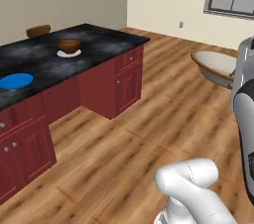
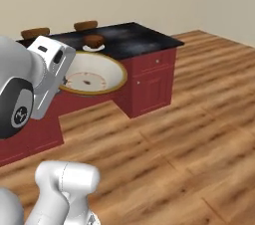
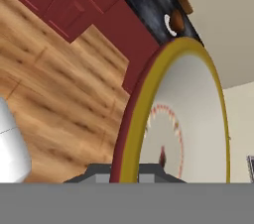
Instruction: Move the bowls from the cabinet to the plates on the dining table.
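Taking the dining table [image 1: 99, 44] as my landmark and reading the left base view from its left edge: I see the blue plate [image 1: 16, 81] lying bare on the black top near the table's near-left end. Further along the top sits the dark brown bowl [image 1: 68, 45], resting on the white plate [image 1: 69, 53], of which only a thin pale ring shows around the bowl's foot. Behind the table's far edge a brown stool top [image 1: 38, 30] pokes up, its lower part hidden by the stone. Well to the right of the table, out over the wooden floor [image 1: 149, 119], I have the cream bowl [image 1: 217, 67] in the air; its right side is cut off by my own arm, so I cannot see the grip from here.

In the right base view the cream bowl [image 2: 93, 77] hangs in front of the table's near side, tilted with its inside facing the camera, and the wrist covers its left rim.

In the hand view the gripper [image 3: 124, 171] is mostly lost behind the grey band; what shows is the bowl's tan rim [image 3: 136, 134] running down between the finger bases, so I read the pincer as clenched on that rim. The table lies beyond, at the top of that view.
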Available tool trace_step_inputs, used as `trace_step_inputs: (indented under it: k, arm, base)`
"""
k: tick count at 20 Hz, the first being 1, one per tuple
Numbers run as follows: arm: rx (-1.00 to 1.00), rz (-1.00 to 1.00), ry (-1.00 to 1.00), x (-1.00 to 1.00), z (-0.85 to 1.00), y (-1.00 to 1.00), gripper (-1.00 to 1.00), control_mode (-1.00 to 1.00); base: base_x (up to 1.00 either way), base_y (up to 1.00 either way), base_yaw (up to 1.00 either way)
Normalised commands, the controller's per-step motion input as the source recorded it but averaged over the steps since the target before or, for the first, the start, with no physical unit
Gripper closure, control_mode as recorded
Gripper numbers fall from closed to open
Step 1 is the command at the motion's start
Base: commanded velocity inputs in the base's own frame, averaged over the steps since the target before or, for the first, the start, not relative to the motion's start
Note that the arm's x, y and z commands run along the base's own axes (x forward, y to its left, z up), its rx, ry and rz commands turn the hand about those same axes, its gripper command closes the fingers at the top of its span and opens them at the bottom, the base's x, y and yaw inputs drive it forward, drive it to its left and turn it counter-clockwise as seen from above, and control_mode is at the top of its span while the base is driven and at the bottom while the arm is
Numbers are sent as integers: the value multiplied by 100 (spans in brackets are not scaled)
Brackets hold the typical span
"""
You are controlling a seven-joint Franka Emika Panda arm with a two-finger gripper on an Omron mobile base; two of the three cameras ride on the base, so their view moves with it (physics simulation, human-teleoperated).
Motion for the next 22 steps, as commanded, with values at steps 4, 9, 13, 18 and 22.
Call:
trace_step_inputs:
  k: [4, 9, 13, 18, 22]
  arm:
    - [0, 0, 0, 0, 0, 0, 100, 100]
    - [0, 0, 0, 0, 0, 0, 100, 100]
    - [0, 0, 0, 0, 0, 0, 100, 100]
    - [0, 0, 0, 0, 0, 0, 100, 100]
    - [0, 0, 0, 0, 0, 0, 100, 100]
  base:
    - [50, 23, 30]
    - [52, 21, 30]
    - [58, 12, 30]
    - [62, 9, 30]
    - [68, 3, 30]
